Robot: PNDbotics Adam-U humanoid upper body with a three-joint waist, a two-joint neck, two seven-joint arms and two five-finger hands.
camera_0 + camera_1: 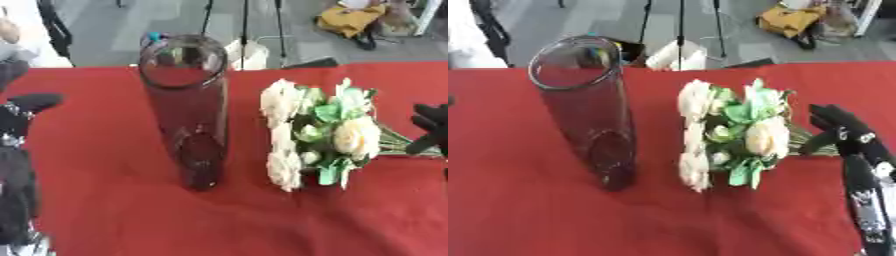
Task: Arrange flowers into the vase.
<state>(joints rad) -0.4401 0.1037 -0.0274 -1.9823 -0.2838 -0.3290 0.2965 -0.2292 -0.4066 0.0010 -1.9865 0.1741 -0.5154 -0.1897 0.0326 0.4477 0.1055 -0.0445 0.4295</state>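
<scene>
One bunch of cream flowers with green leaves [732,135] lies on your red table [527,210] beside the tall clear glass vase [588,107]. Your right hand [842,132] has open fingers [820,142] at the stems; your left hand [22,117] is open too, away from the flowers.

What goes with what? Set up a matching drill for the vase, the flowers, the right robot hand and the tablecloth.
Things:
1. vase
2. flowers
3. right robot hand
4. tablecloth

Descriptions:
A. red, covering the table
B. black, by the flower stems
C. clear glass, upright, nothing in it
D. cream blooms lying on the cloth

Pairs: 1-C, 2-D, 3-B, 4-A
</scene>
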